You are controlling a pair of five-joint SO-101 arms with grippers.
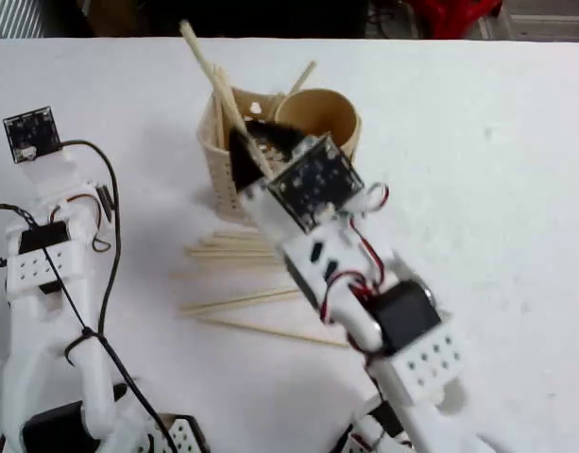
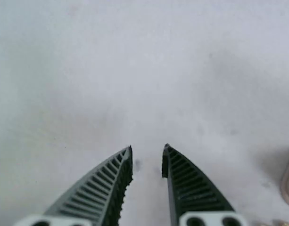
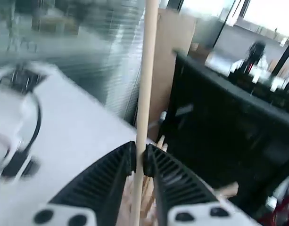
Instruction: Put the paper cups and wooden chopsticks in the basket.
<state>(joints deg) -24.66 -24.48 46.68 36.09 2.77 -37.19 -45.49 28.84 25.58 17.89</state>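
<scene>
**Chopstick held upright over the basket, more lying flat beside it**

Near the worktop's left edge, your left gripper (image 2: 146,155) hangs over bare white surface, its ribbed dark jaws slightly apart with nothing between them.

Toward the middle, the loose chopsticks (image 1: 240,302) lie flat between the basket and the near edge. They are thin, pale, straight wooden sticks with their long axes running left to right, and their right ends pass under the right arm. That arm sits closest to them. The left gripper is free but well apart.

The basket (image 1: 218,170) stands at the middle of the far edge, with cream perforated walls.

Your right gripper (image 3: 140,155) is clamped on the held chopstick (image 1: 213,75) just above the basket's near rim. The stick stands nearly upright, leaning toward the far-left corner, and its lower end is hidden by the gripper. The release likely depends on that end pointing down inside the rim.

On the basket's right side sits a paper cup (image 1: 317,111), tan, smooth and round-mouthed.
</scene>
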